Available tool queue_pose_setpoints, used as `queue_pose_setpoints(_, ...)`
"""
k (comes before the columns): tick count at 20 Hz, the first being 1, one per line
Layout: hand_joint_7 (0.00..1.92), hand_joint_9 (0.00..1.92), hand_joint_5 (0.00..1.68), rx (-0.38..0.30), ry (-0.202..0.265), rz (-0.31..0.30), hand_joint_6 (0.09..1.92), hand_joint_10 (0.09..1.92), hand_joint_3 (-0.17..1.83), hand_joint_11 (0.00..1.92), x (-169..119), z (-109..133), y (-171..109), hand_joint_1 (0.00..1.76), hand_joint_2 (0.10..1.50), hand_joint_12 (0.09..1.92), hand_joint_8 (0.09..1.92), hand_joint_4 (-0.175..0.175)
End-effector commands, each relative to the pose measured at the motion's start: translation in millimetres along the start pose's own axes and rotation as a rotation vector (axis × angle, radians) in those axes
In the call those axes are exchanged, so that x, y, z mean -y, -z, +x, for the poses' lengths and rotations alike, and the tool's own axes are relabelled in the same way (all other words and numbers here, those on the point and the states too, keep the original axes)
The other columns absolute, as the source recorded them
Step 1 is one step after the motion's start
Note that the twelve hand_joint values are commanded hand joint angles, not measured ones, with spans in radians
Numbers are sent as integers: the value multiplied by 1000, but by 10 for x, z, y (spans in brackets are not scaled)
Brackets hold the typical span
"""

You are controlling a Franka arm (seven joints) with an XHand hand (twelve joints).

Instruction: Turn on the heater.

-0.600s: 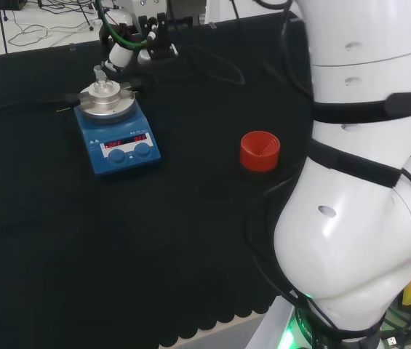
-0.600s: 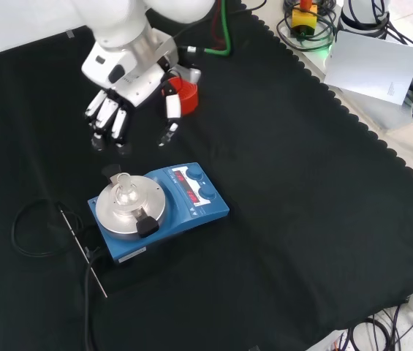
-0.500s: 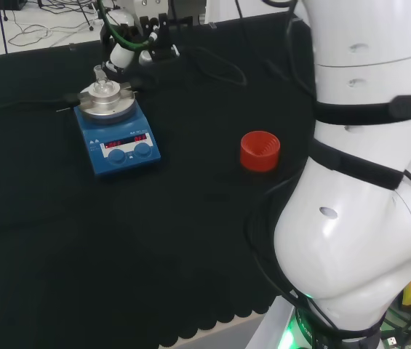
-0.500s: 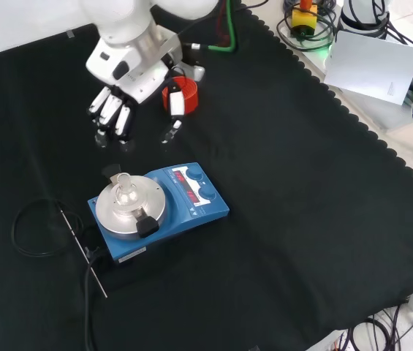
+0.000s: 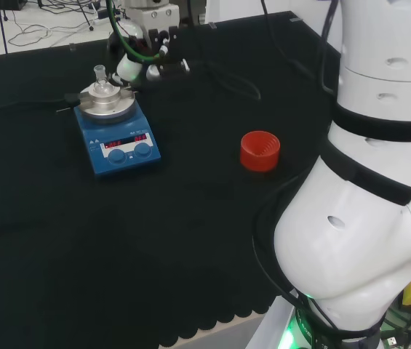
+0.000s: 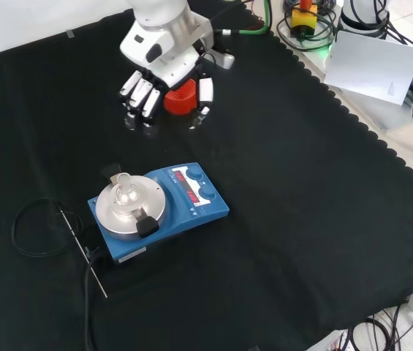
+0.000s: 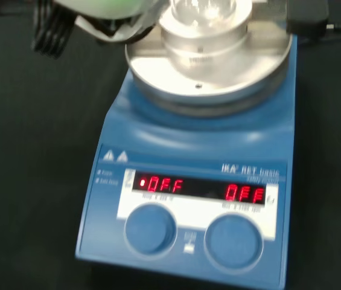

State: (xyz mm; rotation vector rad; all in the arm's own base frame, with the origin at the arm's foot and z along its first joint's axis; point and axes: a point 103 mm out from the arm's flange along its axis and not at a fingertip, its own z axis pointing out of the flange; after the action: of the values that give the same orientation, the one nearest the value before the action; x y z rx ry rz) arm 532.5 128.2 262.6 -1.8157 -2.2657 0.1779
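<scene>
Here the blue heater (image 6: pixel 164 209) sits on the black cloth (image 6: pixel 301 219) left of centre in the front view, with a small clear flask (image 6: pixel 123 191) on its round metal plate (image 6: pixel 129 208) and two blue knobs (image 7: pixel 151 228) at its front. The hand (image 6: pixel 164 69) hangs apart above and beyond it, fingers (image 6: pixel 139 95) relaxed and spread downward, holding nothing. A red ribbed stand (image 5: pixel 260 150) lies well right in the head view.

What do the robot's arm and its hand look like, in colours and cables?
The arm is built of glossy white rounded links with black bands between them. A green cable and black ones run along it. The hand has a white body and fingers in black and white segments.
</scene>
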Motion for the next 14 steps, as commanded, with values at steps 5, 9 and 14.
queue_pose_setpoints(5, 728, 861, 369, -74, -44, 135, 443, 630, 659, 408, 343, 225, -399, 891, 648, 1324, 765, -31)
queue_pose_setpoints(9, 984, 1115, 365, -52, -40, 226, 364, 679, 662, 639, 373, 290, -553, 902, 656, 1244, 846, -41)
queue_pose_setpoints(14, 1402, 1563, 421, -70, -49, 309, 349, 1234, 621, 1394, 374, 322, -666, 908, 762, 992, 1255, -94)
